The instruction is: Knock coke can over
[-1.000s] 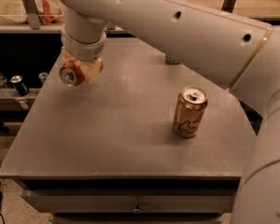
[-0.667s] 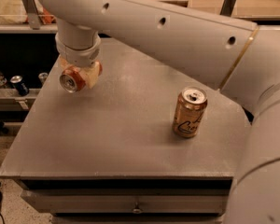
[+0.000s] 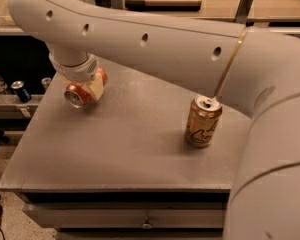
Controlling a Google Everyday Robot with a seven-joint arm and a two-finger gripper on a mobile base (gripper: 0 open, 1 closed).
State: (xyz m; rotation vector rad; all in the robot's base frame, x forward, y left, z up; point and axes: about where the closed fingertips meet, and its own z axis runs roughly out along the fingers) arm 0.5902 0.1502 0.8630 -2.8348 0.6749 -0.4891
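Note:
The coke can (image 3: 78,95) is red-orange and lies on its side at the table's far left, its silver end facing the camera. My gripper (image 3: 85,88) hangs from the wrist right above it and is opening around the can, with a cream finger (image 3: 96,88) against its right side. The can is at or just above the grey table (image 3: 120,149); I cannot tell whether it touches. My arm spans the top of the view and hides the table's back.
A gold can with dark script (image 3: 203,121) stands upright at the table's right, close under my forearm. Several small cans (image 3: 20,90) stand on a lower shelf to the left. The table's front edge has a drawer knob (image 3: 147,225).
The gripper and the coke can in it have shifted a little toward the camera and down, and the arm has swung left. The gold can has not moved.

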